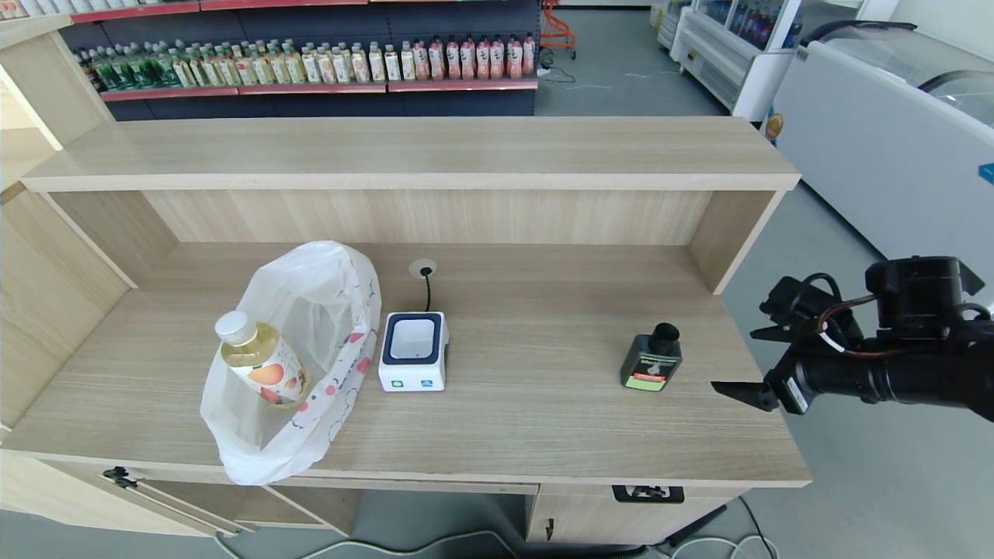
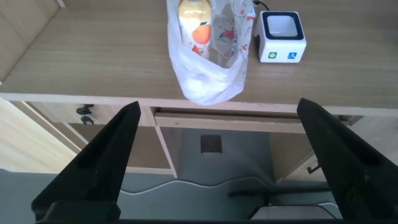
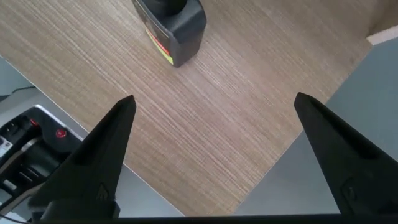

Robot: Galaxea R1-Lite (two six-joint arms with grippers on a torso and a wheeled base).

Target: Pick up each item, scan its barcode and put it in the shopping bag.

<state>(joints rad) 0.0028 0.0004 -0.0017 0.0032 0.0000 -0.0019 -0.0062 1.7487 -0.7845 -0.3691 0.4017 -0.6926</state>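
A white plastic shopping bag (image 1: 311,326) stands open on the left of the counter with a pale tea bottle (image 1: 260,361) inside it. Beside the bag sits a white barcode scanner (image 1: 414,351) with a dark-rimmed window. A small dark green bottle (image 1: 652,359) with a black cap stands on the right part of the counter. My right gripper (image 1: 749,365) hangs open just off the counter's right end, a short way from the green bottle (image 3: 171,28). My left gripper (image 2: 217,155) is open, raised above the level of the counter top in front of the counter, with the bag (image 2: 208,62) and scanner (image 2: 283,37) beyond it.
The wooden counter (image 1: 505,419) has a raised back shelf and side walls. A cable runs from the scanner to a hole at the back. Drawers (image 2: 224,146) sit under the front edge. Shelves of bottles and freezers stand in the room behind.
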